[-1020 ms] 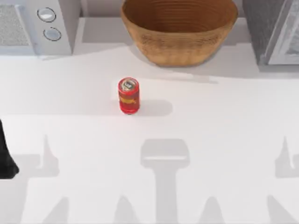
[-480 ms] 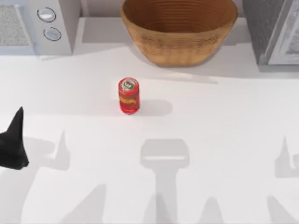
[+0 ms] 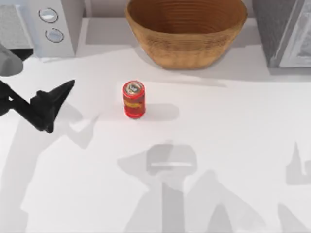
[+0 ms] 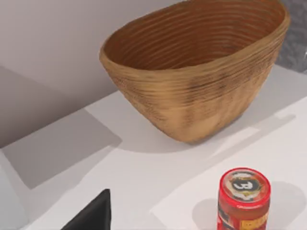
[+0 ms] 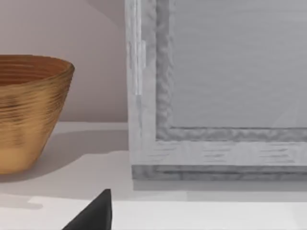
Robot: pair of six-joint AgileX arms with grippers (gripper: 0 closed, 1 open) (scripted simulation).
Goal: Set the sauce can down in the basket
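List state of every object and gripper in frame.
sauce can: upright on the table, not gripped
basket: upright at the back, nothing visible inside
left gripper: left of the can, apart from it
microwave: back left corner, door shut

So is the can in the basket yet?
Not yet. The small red can with the silver top stands upright on the white table, in front of the big woven wicker basket. The left pincer is beside the can, not touching. Grabbing, lifting and dropping it in are all left.
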